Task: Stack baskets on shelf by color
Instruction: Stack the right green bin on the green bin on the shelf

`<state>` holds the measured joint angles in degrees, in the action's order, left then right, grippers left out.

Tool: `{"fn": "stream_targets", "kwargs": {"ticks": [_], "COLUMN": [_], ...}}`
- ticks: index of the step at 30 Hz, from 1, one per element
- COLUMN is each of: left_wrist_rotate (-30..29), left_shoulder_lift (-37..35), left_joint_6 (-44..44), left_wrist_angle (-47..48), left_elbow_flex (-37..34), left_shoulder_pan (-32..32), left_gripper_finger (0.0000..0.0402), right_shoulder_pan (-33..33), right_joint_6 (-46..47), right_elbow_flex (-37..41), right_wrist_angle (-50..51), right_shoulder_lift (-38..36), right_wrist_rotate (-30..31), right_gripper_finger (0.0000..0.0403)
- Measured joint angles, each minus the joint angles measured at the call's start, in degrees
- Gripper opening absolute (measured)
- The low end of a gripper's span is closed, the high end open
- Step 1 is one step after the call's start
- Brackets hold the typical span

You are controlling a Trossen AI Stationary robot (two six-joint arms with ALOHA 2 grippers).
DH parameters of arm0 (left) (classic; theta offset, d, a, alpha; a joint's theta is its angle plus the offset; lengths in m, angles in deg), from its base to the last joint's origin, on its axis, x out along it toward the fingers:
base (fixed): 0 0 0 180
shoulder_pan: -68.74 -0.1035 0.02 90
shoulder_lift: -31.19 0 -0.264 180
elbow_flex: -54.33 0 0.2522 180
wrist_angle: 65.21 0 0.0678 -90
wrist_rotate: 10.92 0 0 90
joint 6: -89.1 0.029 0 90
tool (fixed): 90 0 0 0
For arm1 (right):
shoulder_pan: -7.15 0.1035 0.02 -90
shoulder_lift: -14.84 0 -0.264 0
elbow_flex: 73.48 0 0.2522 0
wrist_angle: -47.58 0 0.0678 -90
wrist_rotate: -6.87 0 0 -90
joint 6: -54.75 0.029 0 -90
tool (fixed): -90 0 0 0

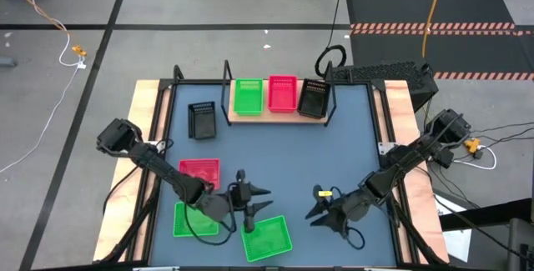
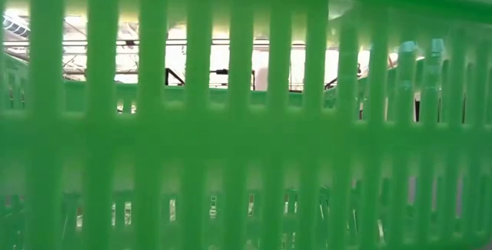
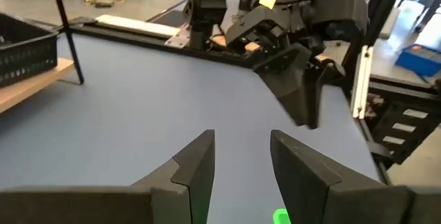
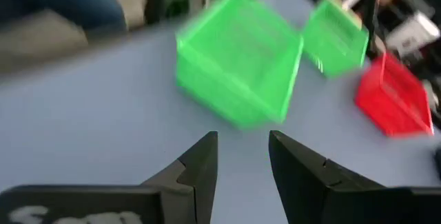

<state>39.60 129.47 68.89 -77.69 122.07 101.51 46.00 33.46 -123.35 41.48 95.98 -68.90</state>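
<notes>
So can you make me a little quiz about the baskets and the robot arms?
1. True or false: three baskets sit on the shelf.
2. Which basket lies on the table nearest the shelf? A: green B: red C: black
3. What colour is the tilted basket by the left gripper?

Key:
1. True: a green basket, a red basket and a black basket sit side by side.
2. C: the lone black basket beside the shelf.
3. Green. The right gripper is open, facing it and holding nothing.
</notes>
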Motion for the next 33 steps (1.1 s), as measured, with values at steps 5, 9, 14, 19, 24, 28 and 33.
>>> {"fn": "stream_targets", "kwargs": {"ticks": [5, 9, 14, 19, 24, 28, 33], "left_wrist_rotate": [0.02, 0.0, -0.93, -3.81, -5.25, -5.02, -4.63], "left_shoulder_lift": [0.02, 0.02, 0.02, 0.0, 0.0, 0.0, 0.0], "left_joint_6": [-2.72, -7.03, -12.34, -14.03, -15.41, -16.53, -18.63], "left_wrist_angle": [4.56, 9.0, 13.69, 14.59, 14.5, 15.66, 18.89], "left_elbow_flex": [0.13, 0.13, 0.13, 0.13, 0.13, 0.13, 0.13], "left_shoulder_pan": [0.09, 0.38, 0.35, 0.38, 0.38, 0.84, 1.91], "left_gripper_finger": [0.0143, 0.0143, 0.0143, 0.0143, 0.0143, 0.0143, 0.0143], "right_shoulder_pan": [-0.1, -0.02, -0.22, -0.23, -0.61, -1.04, -1.46], "right_joint_6": [-3.21, -2.96, -9.06, -20.24, -33.52, -38.77, -44.64], "right_elbow_flex": [0.02, -2.06, -9.46, -20.61, -27.31, -27.82, -27.63], "right_wrist_angle": [5.05, 8.76, 18.84, 28.02, 31.11, 27.44, 24.32], "right_shoulder_lift": [0.0, 0.0, 4.14, 14.02, 22.15, 24.43, 23.86], "right_wrist_rotate": [7.79, 11.9, 9.74, 5.13, 5.45, 8.06, 8.7], "right_gripper_finger": [0.0153, 0.018, 0.0199, 0.02, 0.0201, 0.0201, 0.0201]}}
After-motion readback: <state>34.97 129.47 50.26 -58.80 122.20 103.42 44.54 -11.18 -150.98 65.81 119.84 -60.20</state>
